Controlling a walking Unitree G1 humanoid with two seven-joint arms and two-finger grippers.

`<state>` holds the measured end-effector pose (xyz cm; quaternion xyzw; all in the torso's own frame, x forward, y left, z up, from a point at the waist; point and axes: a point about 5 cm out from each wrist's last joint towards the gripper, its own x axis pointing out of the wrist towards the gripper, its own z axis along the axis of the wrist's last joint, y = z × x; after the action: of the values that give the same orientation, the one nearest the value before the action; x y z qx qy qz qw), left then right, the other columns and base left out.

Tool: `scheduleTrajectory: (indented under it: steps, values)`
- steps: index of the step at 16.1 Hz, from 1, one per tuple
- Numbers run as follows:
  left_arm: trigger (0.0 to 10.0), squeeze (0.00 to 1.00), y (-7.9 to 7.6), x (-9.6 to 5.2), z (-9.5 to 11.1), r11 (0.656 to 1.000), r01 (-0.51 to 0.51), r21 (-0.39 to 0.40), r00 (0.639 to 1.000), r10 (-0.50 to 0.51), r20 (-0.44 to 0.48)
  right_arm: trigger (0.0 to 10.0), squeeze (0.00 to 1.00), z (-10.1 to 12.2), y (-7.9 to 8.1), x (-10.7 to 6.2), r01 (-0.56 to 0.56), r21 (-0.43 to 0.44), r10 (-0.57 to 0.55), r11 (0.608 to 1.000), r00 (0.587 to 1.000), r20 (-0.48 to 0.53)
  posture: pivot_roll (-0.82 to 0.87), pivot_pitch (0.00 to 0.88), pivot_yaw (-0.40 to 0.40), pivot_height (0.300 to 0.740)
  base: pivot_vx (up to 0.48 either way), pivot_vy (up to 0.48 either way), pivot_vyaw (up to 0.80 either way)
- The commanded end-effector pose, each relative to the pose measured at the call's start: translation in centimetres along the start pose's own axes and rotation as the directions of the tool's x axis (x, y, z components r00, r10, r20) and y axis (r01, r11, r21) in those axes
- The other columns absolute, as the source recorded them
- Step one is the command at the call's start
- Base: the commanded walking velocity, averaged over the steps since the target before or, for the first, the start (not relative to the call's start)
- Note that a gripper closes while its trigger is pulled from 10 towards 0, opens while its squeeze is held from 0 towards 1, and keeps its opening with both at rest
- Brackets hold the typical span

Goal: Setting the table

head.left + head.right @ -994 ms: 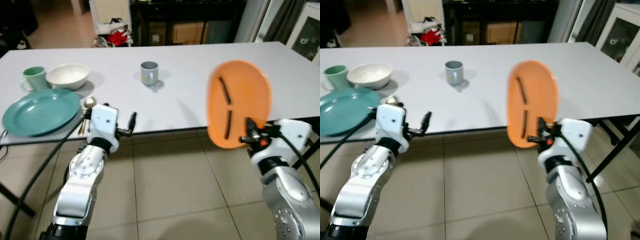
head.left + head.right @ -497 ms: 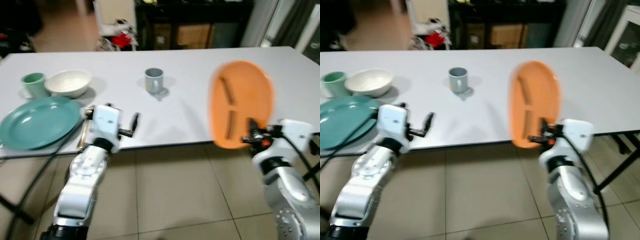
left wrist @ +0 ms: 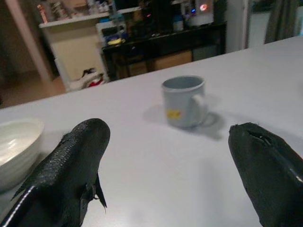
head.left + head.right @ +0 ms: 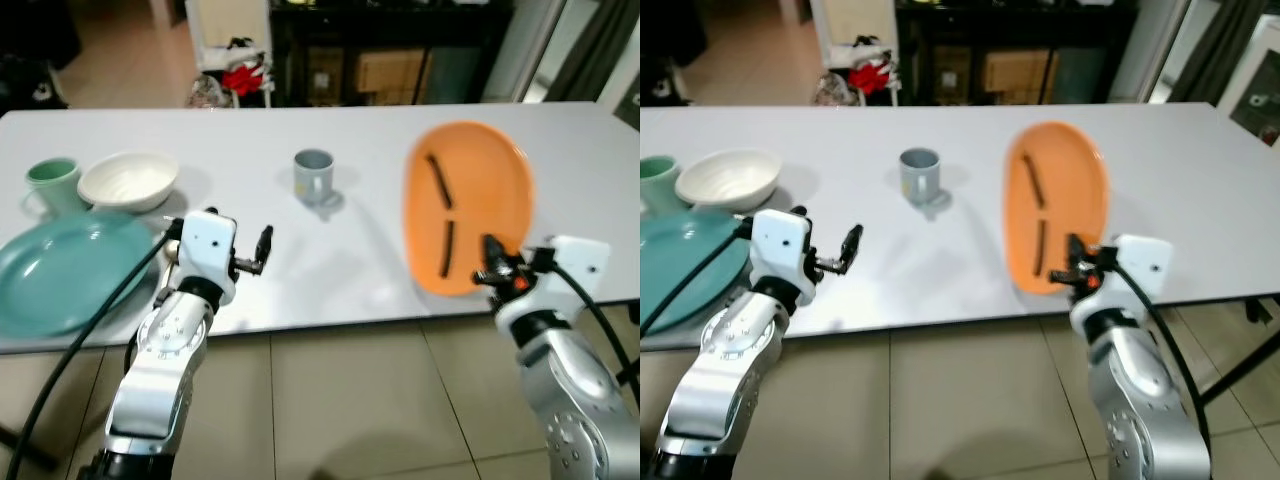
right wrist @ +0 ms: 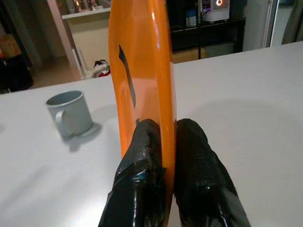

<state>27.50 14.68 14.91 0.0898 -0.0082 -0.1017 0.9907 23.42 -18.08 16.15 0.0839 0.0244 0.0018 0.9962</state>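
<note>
1. One orange plate (image 4: 468, 205) is held on edge above the white table (image 4: 370, 260), near the table's front edge on the robot's right side; two dark strips mark its face.
2. Its lower rim is pinched between the two black fingers (image 5: 142, 156) of the right gripper (image 5: 163, 142), which are clamped tight on either side of the plate.
3. Just left of the plate, further back on the table, stands a grey mug (image 4: 314, 176), upright, with its handle turned toward the robot.
4. Reaching out over the front edge of the table on the left side is the left gripper (image 4: 262, 249); its fingers (image 3: 71, 165) are spread wide apart and hold nothing, and the mug shows between them in the left wrist view.
5. Far to the left lies a large teal plate (image 4: 60, 285) flat on the table, close to the front edge.
6. Behind the teal plate sits a white bowl (image 4: 128, 180), and beside the bowl, further left, a pale green cup (image 4: 50, 180).
7. Beyond the table are dark shelves (image 4: 390, 50) and something red (image 4: 240, 77) on the floor.
</note>
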Motion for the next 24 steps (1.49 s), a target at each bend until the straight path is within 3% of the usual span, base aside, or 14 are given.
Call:
scheduleTrajectory:
  steps: [1,3,7,9,11,12,15,16,17,18,19,22,24]
  values:
    - [10.0,0.00,-0.7,0.0,0.4,1.000,0.029,-0.001,1.000,-0.029,0.008,10.0,0.00,0.7,-0.5,0.0,0.024,0.040,-0.025,0.999,0.999,0.025,0.02,0.000,-0.009,0.740,0.337,0.000,0.00]
    - [10.0,0.00,-1.0,-0.1,0.3,0.997,0.074,-0.034,0.997,-0.074,-0.002,10.0,0.00,0.5,-0.2,0.2,0.008,0.098,-0.009,0.995,1.000,0.010,0.02,0.000,-0.009,0.740,0.124,0.000,0.00]
    - [10.0,0.00,-2.3,-0.8,0.5,0.965,0.256,-0.051,0.966,-0.257,-0.003,10.0,0.00,-0.8,0.5,0.9,-0.009,0.361,0.038,0.933,0.997,-0.073,0.02,0.000,-0.003,0.740,0.000,0.000,0.00]
    - [10.0,0.00,-2.9,-1.1,0.9,0.939,0.341,-0.042,0.940,-0.342,-0.009,10.0,0.00,-1.7,1.1,2.3,0.007,0.533,0.081,0.846,0.987,-0.142,0.02,0.000,-0.001,0.740,0.000,0.000,0.00]
    - [10.0,0.00,-2.8,-1.6,0.5,0.913,0.406,-0.029,0.912,-0.407,-0.053,10.0,0.00,-2.8,1.0,3.5,0.080,0.649,0.081,0.757,0.973,-0.215,0.02,0.000,-0.005,0.740,0.000,0.000,0.00]
    - [10.0,0.00,-2.8,-1.6,0.5,0.909,0.417,-0.030,0.907,-0.418,-0.060,10.0,0.00,-2.9,1.0,3.7,0.091,0.666,0.084,0.740,0.970,-0.226,0.03,0.000,-0.005,0.740,0.000,0.000,0.00]
    - [10.0,0.00,-2.7,-2.4,0.3,0.870,0.493,-0.027,0.865,-0.493,-0.096,10.0,0.00,-5.0,2.0,5.2,0.179,0.844,0.209,0.506,0.924,-0.321,0.03,0.000,-0.005,0.740,0.000,0.000,0.00]
    - [10.0,0.00,-2.6,-2.4,0.3,0.869,0.495,-0.028,0.863,-0.495,-0.099,10.0,0.00,-5.1,2.1,5.4,0.189,0.851,0.223,0.489,0.917,-0.332,0.03,0.000,-0.002,0.740,0.000,0.000,0.00]
    - [10.0,0.00,-2.8,-2.5,0.3,0.863,0.504,-0.028,0.858,-0.504,-0.103,10.0,0.00,-5.7,2.8,5.8,0.204,0.877,0.273,0.434,0.898,-0.344,0.03,0.000,-0.003,0.740,0.000,0.000,0.00]
    - [10.0,0.00,-2.8,-2.6,0.3,0.859,0.512,-0.026,0.853,-0.511,-0.105,10.0,0.00,-6.1,3.0,6.0,0.240,0.883,0.284,0.403,0.884,-0.371,0.04,0.000,-0.005,0.740,0.000,0.000,0.00]
    - [10.0,0.00,-2.8,-2.6,0.3,0.858,0.513,-0.023,0.852,-0.512,-0.106,10.0,0.00,-6.4,2.9,6.2,0.260,0.878,0.280,0.403,0.878,-0.388,0.04,0.000,-0.007,0.740,0.000,0.000,0.00]
    - [10.0,0.00,-2.8,-2.7,0.3,0.856,0.516,-0.020,0.850,-0.515,-0.112,10.0,0.00,-7.0,2.6,7.7,0.320,0.891,0.285,0.323,0.864,-0.414,0.04,0.000,-0.007,0.740,0.000,0.000,0.00]
    - [10.0,0.00,-2.8,-2.8,0.3,0.854,0.519,-0.013,0.848,-0.517,-0.116,10.0,0.00,-7.3,2.6,8.4,0.332,0.884,0.305,0.330,0.848,-0.433,0.05,0.000,-0.007,0.740,0.000,0.000,0.00]
